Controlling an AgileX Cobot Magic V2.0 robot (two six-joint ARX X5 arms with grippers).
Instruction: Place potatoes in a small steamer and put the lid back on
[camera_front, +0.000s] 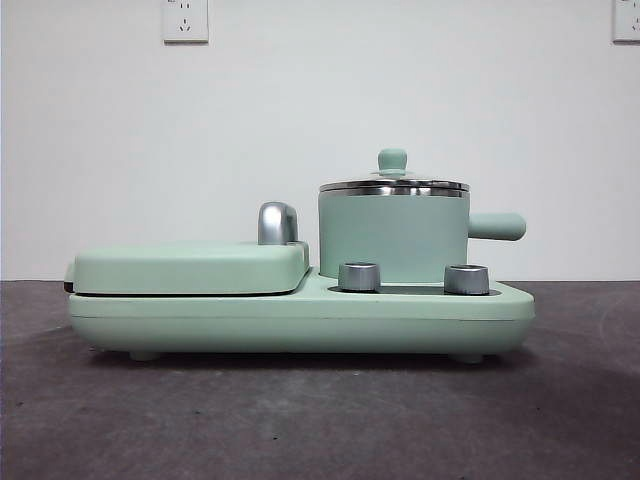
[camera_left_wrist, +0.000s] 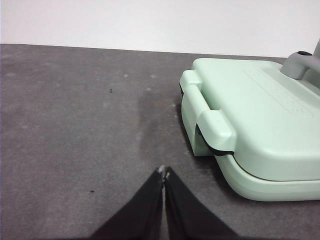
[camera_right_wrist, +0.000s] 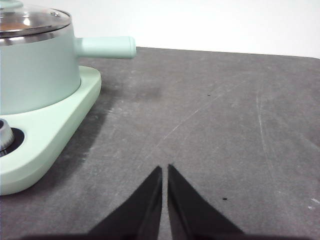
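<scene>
**Both grippers idle, lid on the steamer**

The left gripper (camera_left_wrist: 164, 172) hangs over bare grey table (camera_left_wrist: 75, 125), jaws pressed together and holding nothing; the flat griddle cover (camera_left_wrist: 250, 110) lies near it, cut off at the picture's edge. The right gripper (camera_right_wrist: 164, 169) also has its jaws closed and empty, near the appliance base (camera_right_wrist: 50, 140). From the front, neither arm shows. The small steamer (camera_front: 393, 235) stands on the base at about 2 o'clock from the griddle, its side handle pointing to 3 o'clock. The lid (camera_front: 393, 185) sits on its rim. Something orange-brown shows faintly through the glass in the right wrist view, but the potato cannot be made out.
</scene>
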